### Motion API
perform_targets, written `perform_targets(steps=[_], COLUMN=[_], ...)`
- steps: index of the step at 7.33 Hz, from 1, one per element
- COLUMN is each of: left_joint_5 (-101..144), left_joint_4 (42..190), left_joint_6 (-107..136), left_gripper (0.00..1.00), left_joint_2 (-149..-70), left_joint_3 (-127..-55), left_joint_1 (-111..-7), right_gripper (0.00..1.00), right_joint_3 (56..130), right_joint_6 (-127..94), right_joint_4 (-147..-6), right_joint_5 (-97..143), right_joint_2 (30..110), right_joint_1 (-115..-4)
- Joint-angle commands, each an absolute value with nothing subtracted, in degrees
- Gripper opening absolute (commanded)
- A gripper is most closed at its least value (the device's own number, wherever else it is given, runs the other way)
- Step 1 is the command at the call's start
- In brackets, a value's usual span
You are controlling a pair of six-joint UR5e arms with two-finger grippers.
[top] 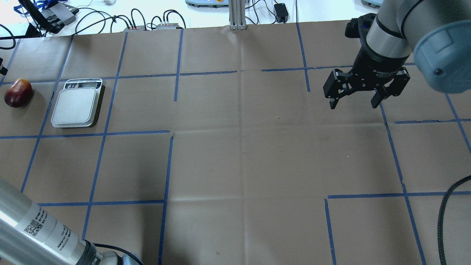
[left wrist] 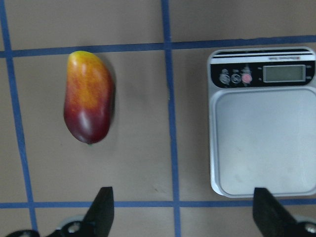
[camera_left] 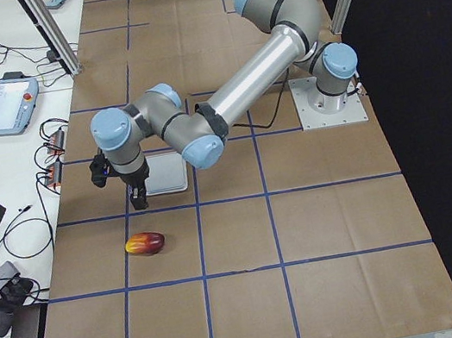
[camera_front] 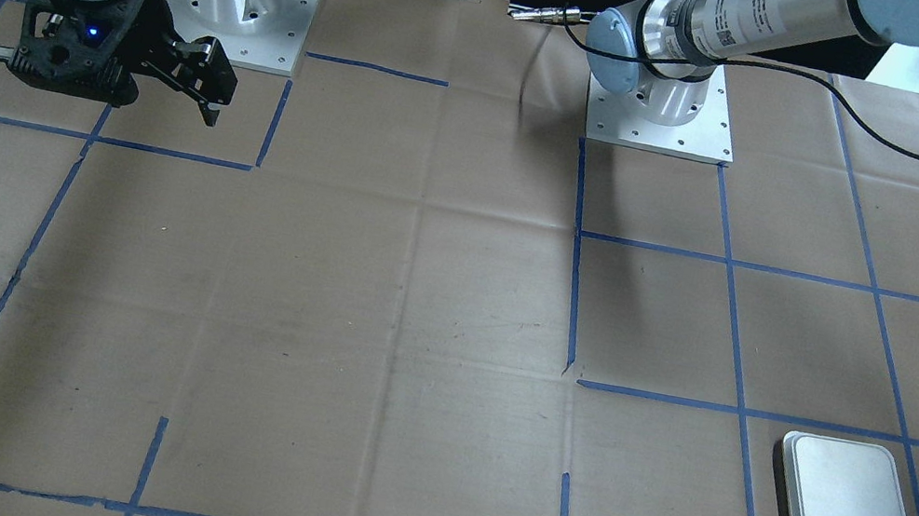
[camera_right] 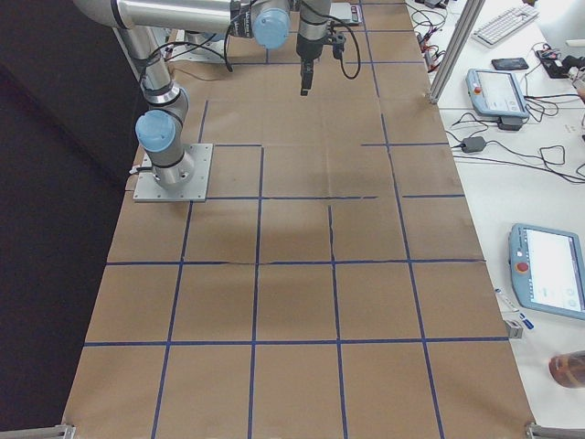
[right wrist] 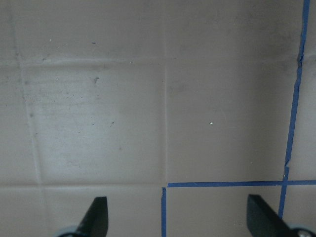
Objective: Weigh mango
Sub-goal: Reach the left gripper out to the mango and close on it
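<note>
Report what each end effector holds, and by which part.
Nothing is held. The left end effector and right end effector are open and empty; the mango lies untouched.

This is a robotics lab: two industrial arms (camera_left: pixel 254 81) are bolted through metal base plates (camera_front: pixel 659 133) to a tabletop (top: pixel 239 158) papered in brown and gridded with blue tape (left wrist: pixel 171 123). Aluminium frame posts (top: pixel 237 14) stand at its edges. White benches (camera_right: pixel 558 197) alongside carry teach pendants (camera_right: pixel 548 270), a keyboard (camera_right: pixel 507 23) and tangles of cable (top: pixel 147 18).
</note>
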State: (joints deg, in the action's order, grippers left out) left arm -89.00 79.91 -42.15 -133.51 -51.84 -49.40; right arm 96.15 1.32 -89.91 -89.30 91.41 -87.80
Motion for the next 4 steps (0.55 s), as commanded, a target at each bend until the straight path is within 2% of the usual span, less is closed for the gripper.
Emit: perform_targets(steps=[1, 4], left_joint_5=[-89.12, -89.03], left_joint_4=[80.77, 80.51], left_joint_6=[-43.15, -43.24], left_gripper=[1.00, 1.00], left_joint_2=[-142.44, -147.38], left_joint_3=[-41.60, -41.40], left_joint_1=[-48.16, -47.99], right_gripper=[1.00, 1.00], right_joint_3=[96.15, 96.15], right_joint_6=[1.32, 1.32], right_joint_4=[-89.91, -89.91], right_joint_5=[-89.30, -89.30], right_joint_2=[91.41, 91.41], right_joint_1=[-87.80, -87.80])
